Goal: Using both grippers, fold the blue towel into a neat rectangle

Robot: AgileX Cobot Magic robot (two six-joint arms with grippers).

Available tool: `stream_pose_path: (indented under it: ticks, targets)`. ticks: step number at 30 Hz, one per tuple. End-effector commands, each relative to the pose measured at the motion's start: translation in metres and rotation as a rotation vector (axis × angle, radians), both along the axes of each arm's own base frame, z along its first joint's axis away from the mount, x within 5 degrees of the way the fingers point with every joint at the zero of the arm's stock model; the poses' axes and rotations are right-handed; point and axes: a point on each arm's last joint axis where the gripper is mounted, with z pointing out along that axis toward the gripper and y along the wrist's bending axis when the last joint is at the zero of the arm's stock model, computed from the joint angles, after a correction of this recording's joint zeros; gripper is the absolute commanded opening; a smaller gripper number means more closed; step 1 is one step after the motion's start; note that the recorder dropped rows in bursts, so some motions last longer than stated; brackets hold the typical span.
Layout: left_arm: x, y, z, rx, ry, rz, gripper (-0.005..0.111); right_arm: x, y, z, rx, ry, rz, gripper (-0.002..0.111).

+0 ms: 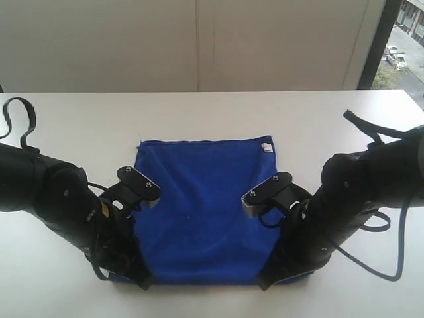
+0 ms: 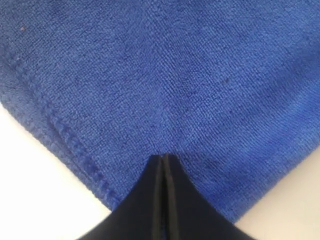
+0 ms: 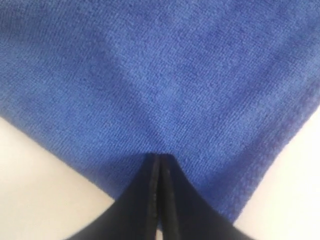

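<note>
The blue towel (image 1: 199, 212) lies spread flat on the white table (image 1: 79, 119), its small white tag (image 1: 265, 147) at the far right corner. My left gripper (image 1: 140, 281) is low over the towel's near left corner. My right gripper (image 1: 266, 283) is over the near right corner. In the left wrist view the towel (image 2: 175, 75) fills most of the frame, and the gripper (image 2: 163, 157) is shut, its tip just inside the stitched corner. The right wrist view shows the same: towel (image 3: 165, 75) below, gripper (image 3: 159, 157) shut. Cloth is pinched between each pair of jaws.
Bare white tabletop surrounds the towel on the left, right and far side. A pale wall (image 1: 199, 40) stands behind the table and a window (image 1: 401, 40) is at the far right. Black cables (image 1: 20, 122) loop off both arms.
</note>
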Motion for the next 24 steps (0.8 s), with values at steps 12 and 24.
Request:
stream_pose_path:
  ticks: [12,24]
  targets:
    - [-0.018,0.015,0.044,-0.036,-0.073,0.005,0.000,-0.020,-0.002,0.057,-0.002,-0.082,-0.001,0.000]
    - [0.021,-0.011,0.058,-0.241,-0.272,0.141,0.000,0.039,0.022,0.081,0.107,-0.361,-0.009,0.000]
